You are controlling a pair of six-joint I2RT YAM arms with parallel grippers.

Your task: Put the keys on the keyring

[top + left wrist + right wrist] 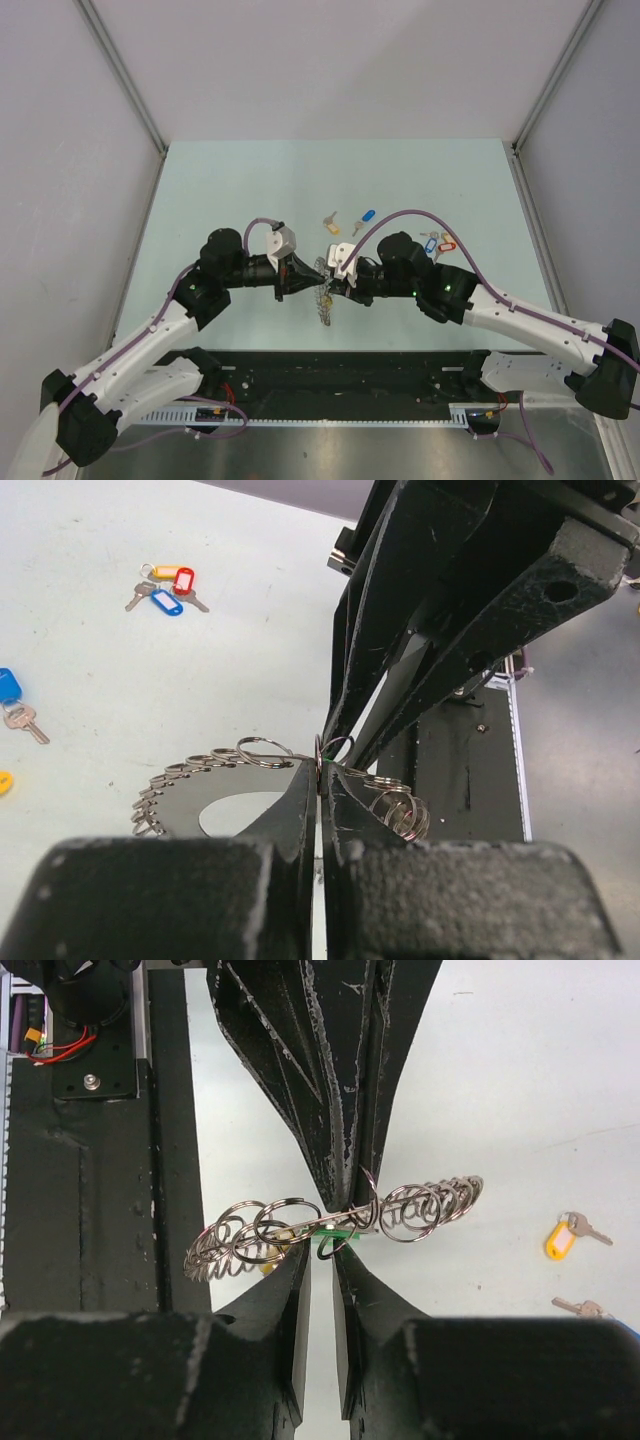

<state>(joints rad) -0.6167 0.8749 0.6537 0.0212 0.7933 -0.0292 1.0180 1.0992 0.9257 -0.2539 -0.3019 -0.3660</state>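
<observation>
The keyring (325,303), a wire ring fringed with many small silver rings, hangs between my two grippers above the table's near middle. My left gripper (309,272) is shut on its wire (320,768). My right gripper (336,278) faces it, jaws nearly closed on the small ring of a green-tag key (336,1230) held against the keyring (410,1210). Loose keys lie on the table: a yellow-tag key (330,220), a blue-tag key (366,214), and a bunch with red, blue and yellow tags (438,243).
The blue-tag key (355,228) lies between the other loose ones. The black base rail (340,370) runs along the near edge under both arms. Grey walls close in the pale green table (220,190) on three sides.
</observation>
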